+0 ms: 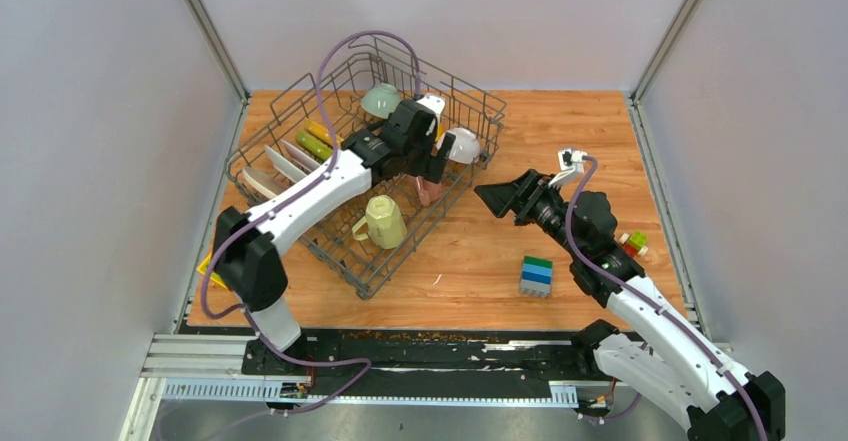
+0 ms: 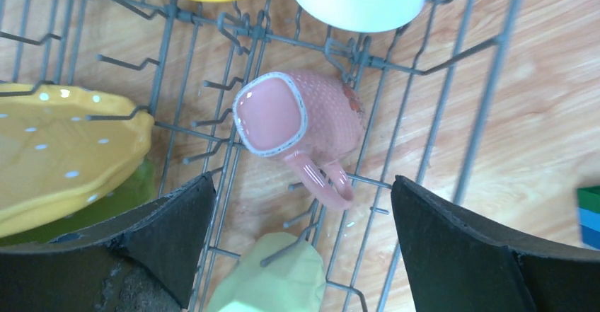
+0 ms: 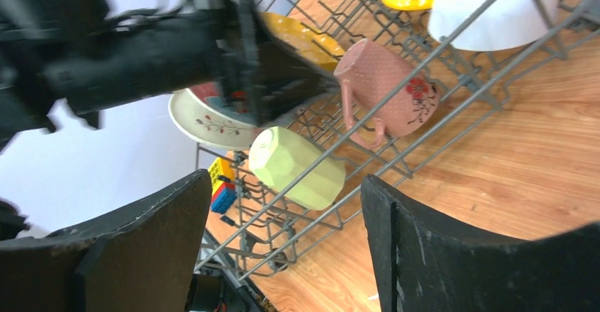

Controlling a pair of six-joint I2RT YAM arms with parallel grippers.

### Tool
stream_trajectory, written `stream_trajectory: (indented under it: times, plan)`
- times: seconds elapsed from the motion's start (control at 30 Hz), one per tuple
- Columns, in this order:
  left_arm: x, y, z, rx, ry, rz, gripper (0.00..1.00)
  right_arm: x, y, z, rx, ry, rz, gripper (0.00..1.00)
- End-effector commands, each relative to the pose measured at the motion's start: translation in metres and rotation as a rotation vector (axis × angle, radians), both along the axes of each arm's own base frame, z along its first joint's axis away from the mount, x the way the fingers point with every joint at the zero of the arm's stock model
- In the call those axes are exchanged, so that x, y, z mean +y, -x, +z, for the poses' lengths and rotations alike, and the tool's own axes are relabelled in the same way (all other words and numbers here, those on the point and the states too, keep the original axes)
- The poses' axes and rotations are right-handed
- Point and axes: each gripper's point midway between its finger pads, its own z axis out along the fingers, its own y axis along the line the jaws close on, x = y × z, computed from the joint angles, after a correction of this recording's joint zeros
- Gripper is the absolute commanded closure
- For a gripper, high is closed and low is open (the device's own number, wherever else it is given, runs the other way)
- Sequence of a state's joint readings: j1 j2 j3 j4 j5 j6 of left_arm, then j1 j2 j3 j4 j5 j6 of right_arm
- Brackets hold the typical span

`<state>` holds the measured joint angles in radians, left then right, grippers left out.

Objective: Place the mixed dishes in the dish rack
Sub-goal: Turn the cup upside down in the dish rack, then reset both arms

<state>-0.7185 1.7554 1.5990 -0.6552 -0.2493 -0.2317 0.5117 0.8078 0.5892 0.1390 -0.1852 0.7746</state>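
Note:
The grey wire dish rack (image 1: 372,289) stands at the back left. Upright plates (image 1: 285,166) fill its left side, with a pale green bowl (image 1: 381,99) and a white bowl (image 1: 463,144) at the far end. A pink dotted mug (image 2: 297,117) lies on its side among the tines, and a pale yellow mug (image 2: 272,276) lies nearer. My left gripper (image 2: 301,185) hangs open just above the pink mug, holding nothing. Over the table right of the rack, my right gripper (image 1: 497,198) is open and empty, facing the rack's side. A scalloped yellow plate (image 2: 64,149) sits to the left.
A stack of green and blue toy blocks (image 1: 536,275) stands on the wooden table near my right arm. Small coloured blocks (image 1: 632,243) lie further right. Another coloured block (image 1: 212,266) sits by the rack's near left corner. Grey walls enclose three sides.

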Motion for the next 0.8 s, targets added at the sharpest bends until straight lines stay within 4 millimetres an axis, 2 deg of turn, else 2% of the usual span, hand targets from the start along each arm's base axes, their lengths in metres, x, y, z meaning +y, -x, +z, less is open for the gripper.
stream_trajectory:
  times: [0.0, 0.1, 0.2, 0.3, 0.33, 0.37, 0.4, 0.43, 0.47, 0.5, 0.53, 0.63, 0.77]
  plan:
    - [-0.006, 0.004, 0.071, -0.172, 0.185, -0.019, 0.0, -0.021, -0.011, 0.02, -0.059, 0.039, -0.121, 0.2]
    - [0.003, 0.011, 0.092, -0.219, 0.229, 0.002, 0.0, -0.041, -0.022, 0.018, -0.035, 0.094, -0.24, 0.13]
    - [0.018, 0.017, 0.101, -0.254, 0.247, 0.052, 0.0, -0.062, -0.031, 0.012, -0.009, 0.168, -0.355, 0.08]
    - [0.041, 0.029, 0.119, -0.319, 0.288, 0.116, 0.0, -0.08, -0.038, 0.015, -0.015, 0.234, -0.434, 0.06]
    - [0.054, 0.034, 0.133, -0.36, 0.311, 0.156, 0.0, -0.086, -0.039, 0.017, -0.019, 0.254, -0.458, 0.05]
    - [0.06, 0.037, 0.128, -0.365, 0.308, 0.174, 0.0, -0.092, -0.041, 0.021, -0.027, 0.268, -0.484, 0.04]
    - [0.071, 0.043, 0.14, -0.401, 0.33, 0.203, 0.0, -0.099, -0.042, 0.024, -0.035, 0.278, -0.515, 0.04]
    - [0.077, 0.046, 0.137, -0.406, 0.325, 0.216, 0.0, -0.103, -0.043, 0.028, -0.047, 0.288, -0.534, 0.04]
    - [0.088, 0.051, 0.146, -0.437, 0.337, 0.246, 0.0, -0.108, -0.044, 0.032, -0.056, 0.293, -0.55, 0.03]
    - [0.095, 0.055, 0.142, -0.438, 0.326, 0.262, 0.0, -0.113, -0.046, 0.035, -0.062, 0.301, -0.568, 0.03]
    - [0.106, 0.059, 0.149, -0.464, 0.333, 0.29, 0.0, -0.116, -0.047, 0.039, -0.069, 0.305, -0.582, 0.03]
    - [0.129, 0.069, 0.147, -0.482, 0.302, 0.359, 0.0, -0.126, -0.052, 0.047, -0.085, 0.328, -0.615, 0.02]
    - [0.161, 0.079, 0.147, -0.521, 0.269, 0.471, 0.0, -0.135, -0.056, 0.049, -0.079, 0.37, -0.638, 0.02]
